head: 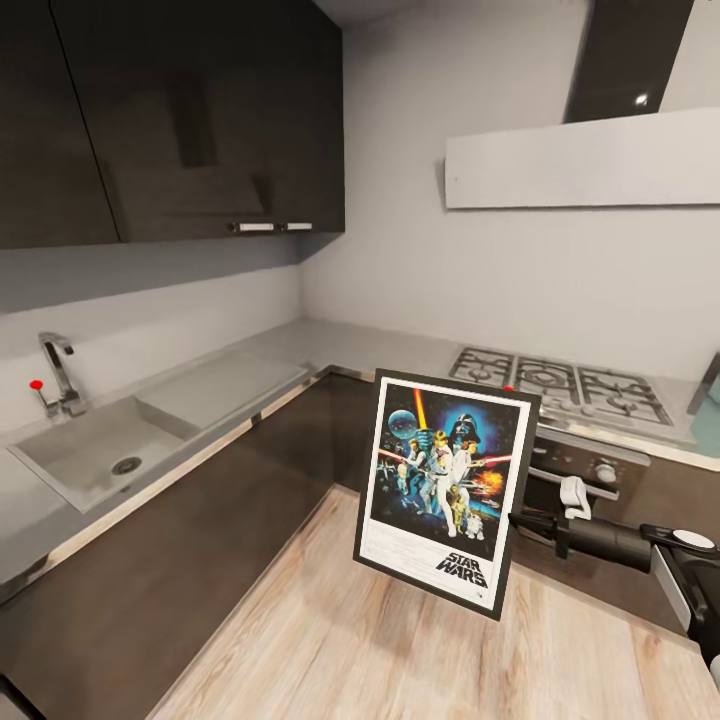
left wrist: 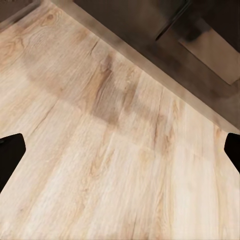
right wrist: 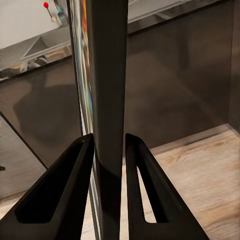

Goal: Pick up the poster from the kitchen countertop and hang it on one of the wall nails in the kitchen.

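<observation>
The scene was evenly, softly lit. Glare was seen on the glossy upper cabinets (head: 200, 110). A faint blurred shadow was cast on the wooden floor (left wrist: 110, 100). Straight lines stayed straight near the head view's edges.

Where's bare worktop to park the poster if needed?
Bare: grey countertop in the corner between sink and hob, plus the drainer slab beside the sink. Crowded: hob grates. The right claw grips the poster by its edge.
</observation>
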Robot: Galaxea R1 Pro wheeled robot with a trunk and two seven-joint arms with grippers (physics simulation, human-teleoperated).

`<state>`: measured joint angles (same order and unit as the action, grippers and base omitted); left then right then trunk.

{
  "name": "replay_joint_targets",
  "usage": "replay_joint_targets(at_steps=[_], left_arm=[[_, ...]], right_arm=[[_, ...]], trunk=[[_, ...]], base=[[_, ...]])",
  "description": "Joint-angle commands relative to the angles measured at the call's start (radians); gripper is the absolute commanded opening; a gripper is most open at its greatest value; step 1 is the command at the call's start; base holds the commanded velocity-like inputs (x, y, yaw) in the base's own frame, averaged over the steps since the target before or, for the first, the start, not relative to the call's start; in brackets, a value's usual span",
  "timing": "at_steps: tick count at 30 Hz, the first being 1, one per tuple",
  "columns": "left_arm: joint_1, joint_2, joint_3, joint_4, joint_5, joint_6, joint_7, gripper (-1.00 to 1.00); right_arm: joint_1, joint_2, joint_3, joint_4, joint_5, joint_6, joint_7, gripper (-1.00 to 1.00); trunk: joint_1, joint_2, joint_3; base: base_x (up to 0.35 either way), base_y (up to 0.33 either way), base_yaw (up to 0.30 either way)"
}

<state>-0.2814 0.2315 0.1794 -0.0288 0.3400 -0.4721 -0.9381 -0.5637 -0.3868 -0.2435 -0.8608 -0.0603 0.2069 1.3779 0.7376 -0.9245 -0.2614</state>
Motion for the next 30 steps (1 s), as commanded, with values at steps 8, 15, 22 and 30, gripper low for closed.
replay_joint_targets(at_steps=[8, 15, 22, 30], left_arm=[[-0.001, 0.0, 0.008, 0.001, -0.006, -0.003, -0.004, 1.0], [-0.001, 0.0, 0.008, 0.001, -0.006, -0.003, -0.004, 1.0], [-0.001, 0.0, 0.008, 0.001, -0.006, -0.003, -0.004, 1.0], [-0.001, 0.0, 0.008, 0.001, -0.006, -0.003, -0.004, 1.0]], right_arm=[[-0.001, 0.0, 0.0, 0.0, -0.004, 0.012, 0.005, -1.0], [-0.001, 0.0, 0.0, 0.0, -0.004, 0.012, 0.004, -1.0], [-0.001, 0.0, 0.0, 0.0, -0.004, 0.012, 0.004, -1.0], [-0.001, 0.0, 0.0, 0.0, -0.004, 0.012, 0.004, -1.0]], trunk=[[-0.031, 0.055, 0.024], [-0.057, 0.104, 0.046], [-0.084, 0.153, 0.068], [-0.115, 0.209, 0.093]], base=[[0.0, 0.0, 0.0], [0.0, 0.0, 0.0], [0.0, 0.0, 0.0], [0.0, 0.0, 0.0]])
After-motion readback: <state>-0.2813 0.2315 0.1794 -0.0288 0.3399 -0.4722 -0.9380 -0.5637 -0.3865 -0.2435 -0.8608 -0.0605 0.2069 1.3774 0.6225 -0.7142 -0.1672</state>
